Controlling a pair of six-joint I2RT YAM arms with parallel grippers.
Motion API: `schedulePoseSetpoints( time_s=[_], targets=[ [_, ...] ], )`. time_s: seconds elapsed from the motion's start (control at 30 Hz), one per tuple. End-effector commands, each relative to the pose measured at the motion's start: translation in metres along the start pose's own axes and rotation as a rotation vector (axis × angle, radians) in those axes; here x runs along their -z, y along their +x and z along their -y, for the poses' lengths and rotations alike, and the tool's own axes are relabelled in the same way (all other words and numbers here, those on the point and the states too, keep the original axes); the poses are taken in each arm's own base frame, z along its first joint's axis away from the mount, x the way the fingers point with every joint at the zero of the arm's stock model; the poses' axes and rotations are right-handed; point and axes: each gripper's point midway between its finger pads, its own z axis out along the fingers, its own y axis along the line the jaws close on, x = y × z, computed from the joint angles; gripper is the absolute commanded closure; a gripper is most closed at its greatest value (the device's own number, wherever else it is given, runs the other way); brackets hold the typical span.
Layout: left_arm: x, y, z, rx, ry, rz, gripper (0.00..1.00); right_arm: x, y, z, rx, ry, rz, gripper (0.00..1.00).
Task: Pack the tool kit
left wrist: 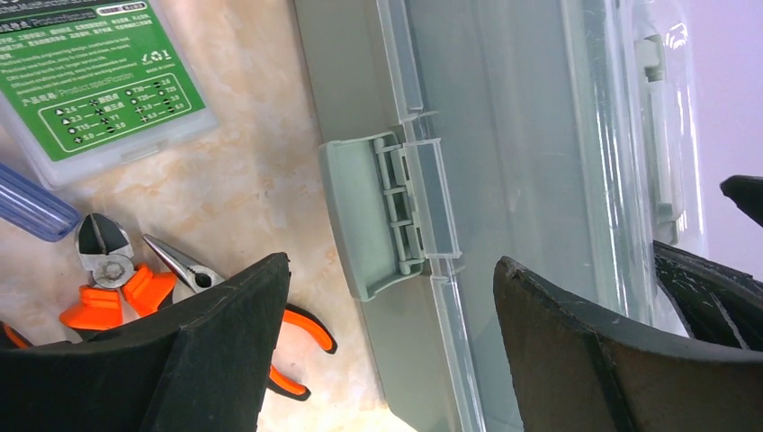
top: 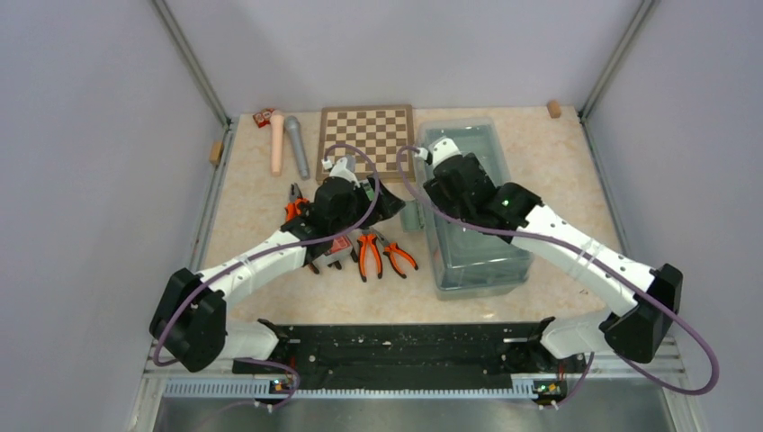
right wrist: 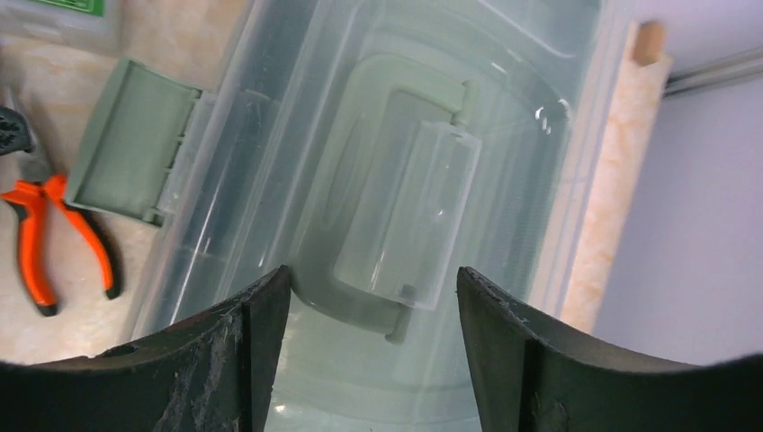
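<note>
The sage-green toolbox [top: 472, 225] with its translucent lid lies at the right of the table. Its side latch [left wrist: 373, 211] sticks outward. My left gripper [top: 396, 209] is open and empty, with the latch between and beyond its fingertips [left wrist: 391, 261]. My right gripper [top: 447, 166] is open and empty above the lid [right wrist: 373, 270], near the lid's handle [right wrist: 409, 211]. Orange-handled pliers [top: 369, 254] lie left of the box. A green-labelled box [left wrist: 90, 81] and a blue screwdriver handle [left wrist: 31, 202] lie beside them. A red-labelled box [top: 340, 245] is partly under my left arm.
A brown chessboard [top: 367, 135] lies at the back. Pink [top: 277, 142] and grey [top: 297, 148] cylinders lie to its left, with small red boxes [top: 264, 117] behind them. A wooden block [top: 553, 109] sits at the back right corner. Walls enclose the table.
</note>
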Motion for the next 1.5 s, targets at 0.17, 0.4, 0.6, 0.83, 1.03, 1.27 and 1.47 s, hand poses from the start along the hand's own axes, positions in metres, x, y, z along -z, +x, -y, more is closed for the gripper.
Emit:
schedulePoseSetpoints(
  time_s=[0.17, 0.4, 0.6, 0.83, 1.03, 1.27, 1.47],
  targets=[
    [0.010, -0.019, 0.014, -0.041, 0.015, 0.053, 0.12, 0.016, -0.012, 0.043, 0.256, 0.412, 0.034, 0.36],
    [0.013, -0.020, 0.011, -0.043, -0.002, 0.064, 0.12, 0.045, -0.041, 0.069, 0.238, 0.566, 0.160, 0.45],
    [0.014, -0.023, 0.010, -0.043, -0.010, 0.079, 0.12, 0.051, -0.045, 0.076, 0.232, 0.608, 0.188, 0.53],
    [0.016, -0.022, 0.011, -0.045, -0.003, 0.075, 0.12, 0.028, -0.032, 0.066, 0.161, 0.484, 0.171, 0.62],
    [0.019, -0.023, 0.012, -0.045, -0.001, 0.080, 0.12, 0.025, -0.030, 0.064, 0.086, 0.427, 0.168, 0.59],
    [0.019, -0.023, 0.011, -0.044, -0.003, 0.081, 0.12, 0.064, -0.063, 0.089, -0.034, 0.414, 0.257, 0.54],
    [0.017, -0.021, 0.012, -0.039, 0.004, 0.070, 0.12, 0.056, -0.073, 0.050, -0.014, 0.165, 0.287, 0.42]
  ],
)
